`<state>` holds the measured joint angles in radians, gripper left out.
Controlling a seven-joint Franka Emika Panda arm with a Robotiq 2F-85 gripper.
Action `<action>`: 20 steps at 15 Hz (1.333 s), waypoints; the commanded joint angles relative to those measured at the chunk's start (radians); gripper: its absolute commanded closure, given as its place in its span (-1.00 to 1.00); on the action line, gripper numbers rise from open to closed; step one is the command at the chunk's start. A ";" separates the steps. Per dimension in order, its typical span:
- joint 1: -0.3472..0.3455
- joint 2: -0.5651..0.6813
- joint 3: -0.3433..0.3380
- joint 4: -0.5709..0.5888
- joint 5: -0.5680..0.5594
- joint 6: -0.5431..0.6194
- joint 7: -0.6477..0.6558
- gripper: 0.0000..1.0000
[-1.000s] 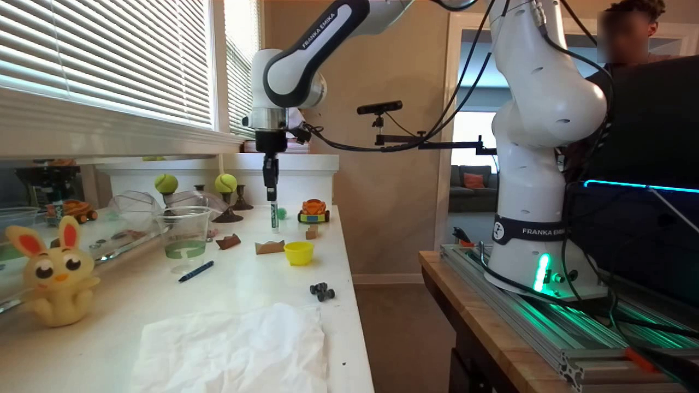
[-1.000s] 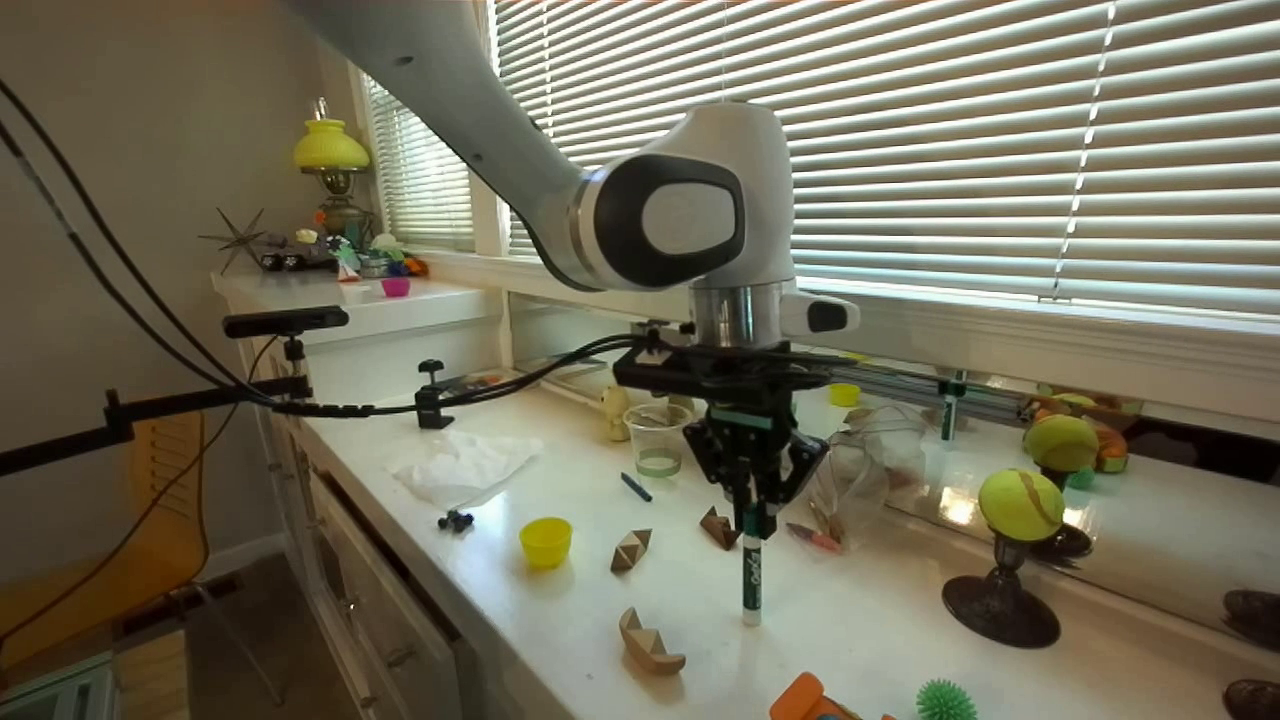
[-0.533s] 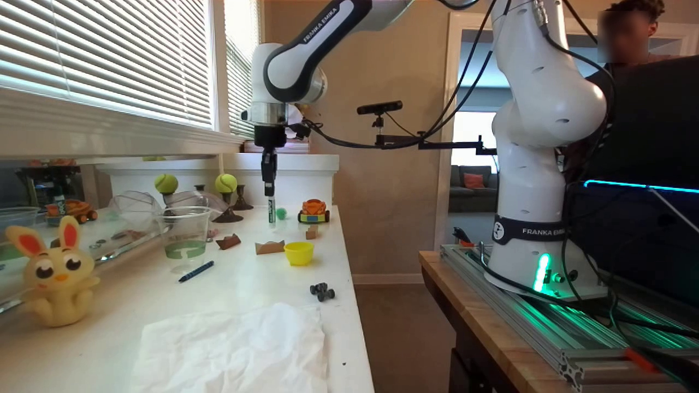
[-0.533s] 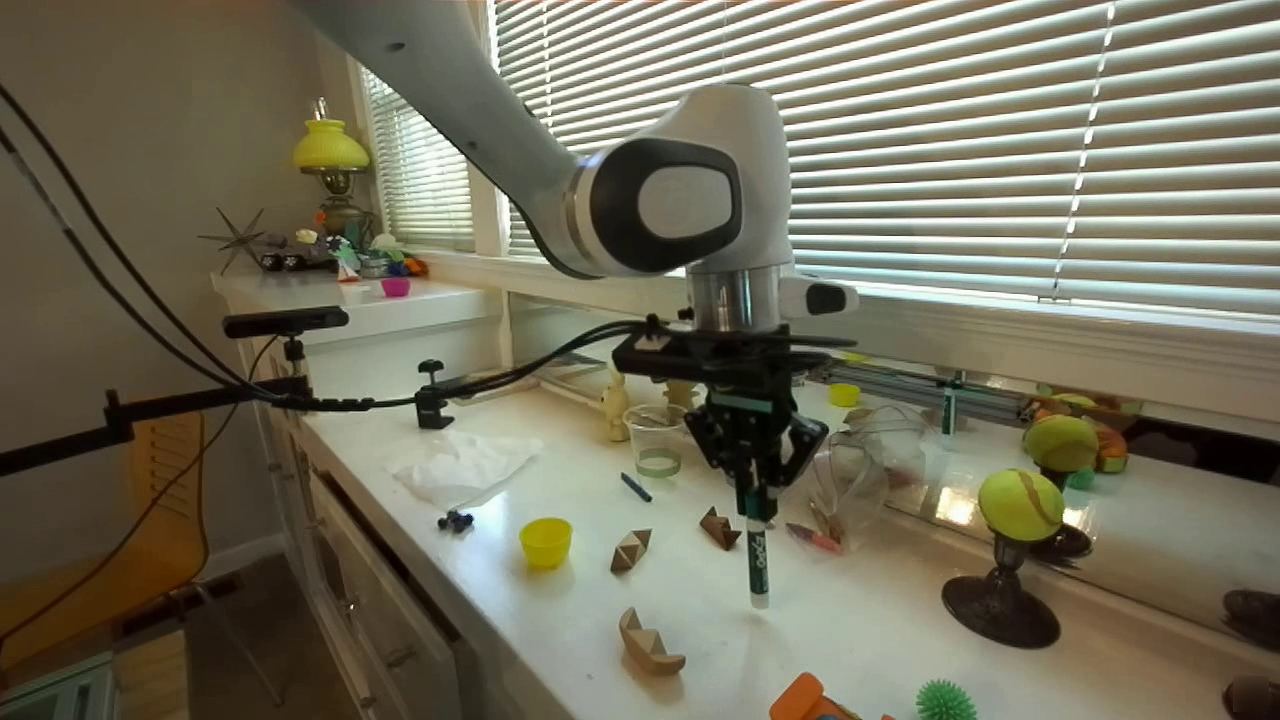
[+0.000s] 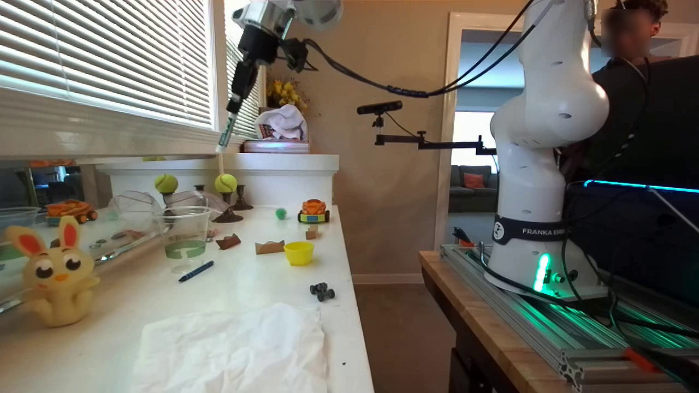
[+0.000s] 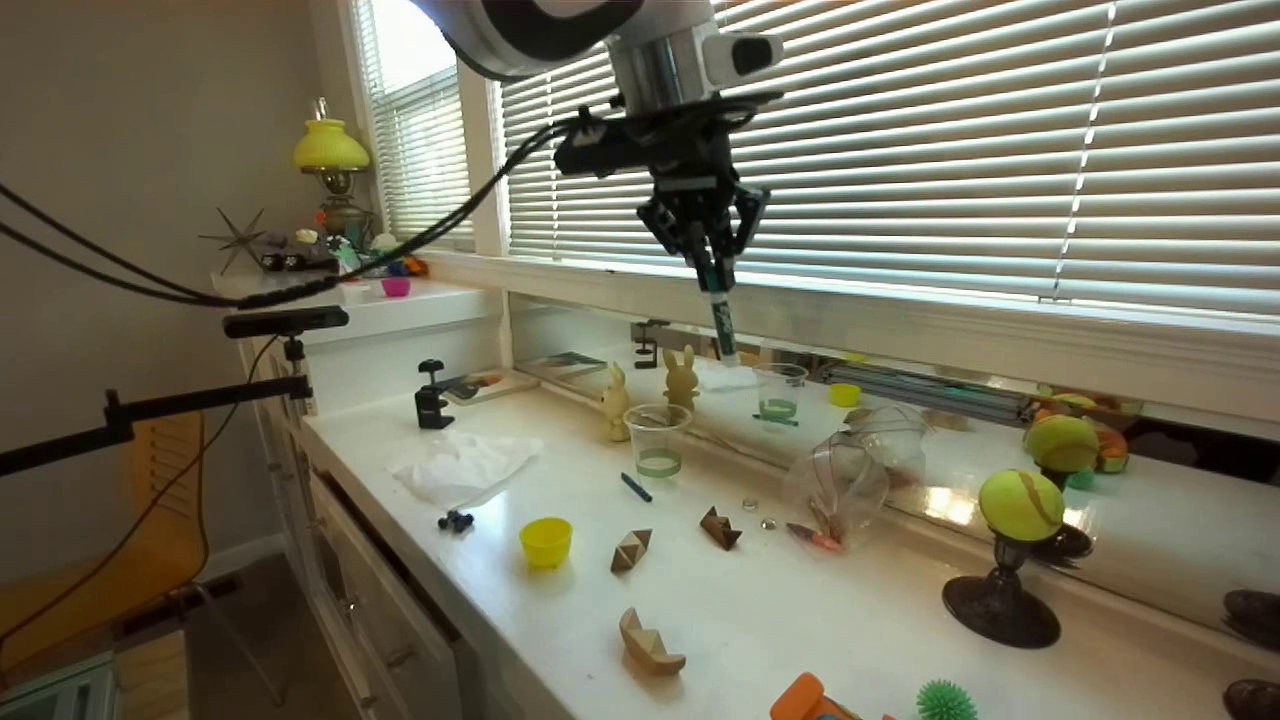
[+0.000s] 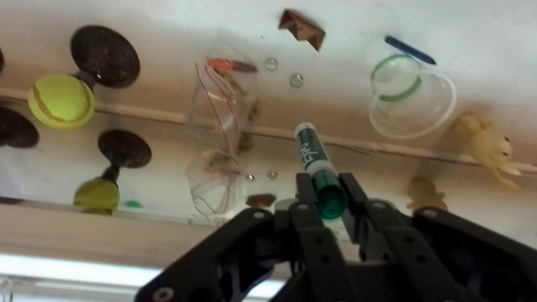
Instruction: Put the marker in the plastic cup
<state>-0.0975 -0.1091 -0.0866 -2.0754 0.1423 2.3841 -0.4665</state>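
My gripper (image 5: 233,106) is shut on the green cap of the marker (image 5: 225,134) and holds it high above the counter. The marker has a green label and a white end that points down; it hangs tilted. In the wrist view, the fingers (image 7: 327,184) press both sides of the cap, and the marker's label (image 7: 311,144) is in plain sight. The clear plastic cup (image 5: 184,232) stands upright on the white counter, with a greenish band low in it. It also shows in the other views (image 6: 657,440) (image 7: 413,111). The marker is well above the cup and apart from it.
A slim dark pen (image 5: 196,271) lies beside the cup. A rabbit figure (image 5: 60,278) stands near it. A mirror runs along the counter's back. A clear bag (image 6: 838,490), tennis balls on stands (image 6: 1020,505), a yellow cup (image 6: 546,542) and wooden pieces (image 6: 650,645) are around.
My gripper has risen far above the counter with the marker in it. It has shifted toward the window and tilted, so the marker, upright before, now slants. The cup has not moved.
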 commanded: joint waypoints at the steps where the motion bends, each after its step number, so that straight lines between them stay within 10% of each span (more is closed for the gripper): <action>1: 0.071 -0.037 -0.003 0.025 0.151 -0.028 -0.060 0.90; 20: 0.120 0.165 0.079 -0.015 0.152 0.096 -0.057 0.90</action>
<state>0.0405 0.0477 -0.0271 -2.0733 0.3291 2.4422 -0.5216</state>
